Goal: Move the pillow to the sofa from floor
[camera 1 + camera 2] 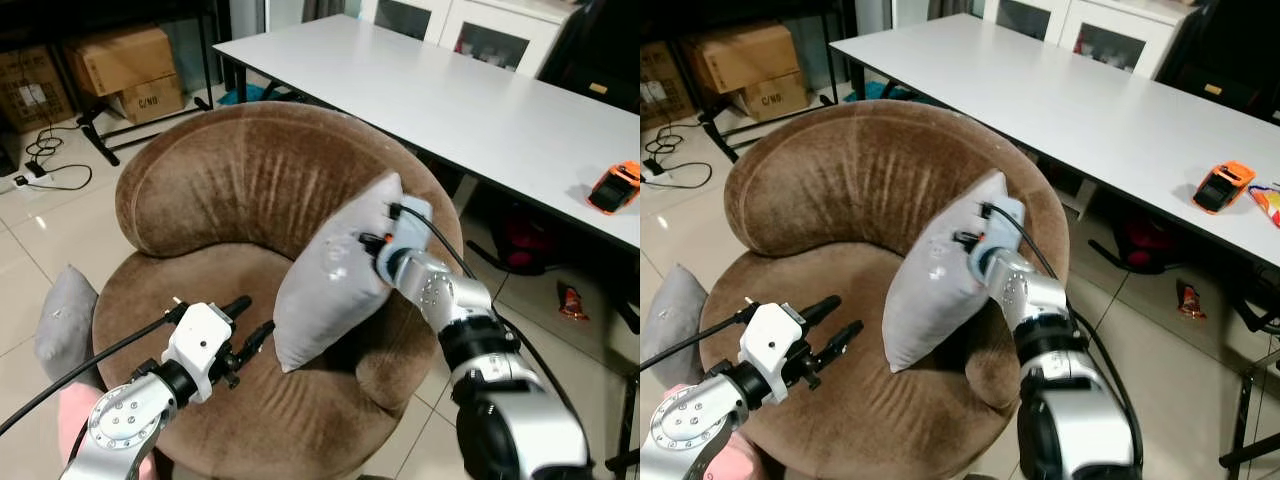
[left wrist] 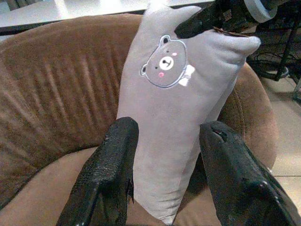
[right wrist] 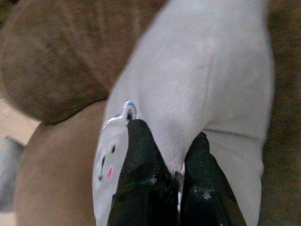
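Scanning from the robot's left: a second grey cushion [image 1: 62, 318] sits on the tiled floor, just beside the sofa's left edge.
Left gripper: the left gripper [image 1: 250, 323] hovers over the seat of the sofa, its two black fingers spread apart and holding nothing; in its wrist view the fingers [image 2: 106, 179] frame the pillow without touching it.
Sofa: a round brown sofa [image 1: 230, 180] with a curved ribbed backrest, standing in front of the white table.
Pillow: the grey pillow [image 1: 335, 275] stands upright on the seat, leaning toward the right armrest; a small bear face [image 2: 167, 61] is stitched on its front.
Right gripper: the right gripper [image 3: 164, 162] pinches a fold of fabric near the pillow's top edge, fingers closed tight on it.
Table: a long white table [image 1: 480, 100] runs behind and to the right of the sofa.
Far right: an orange device [image 1: 614, 186] lies on the tabletop near its edge.
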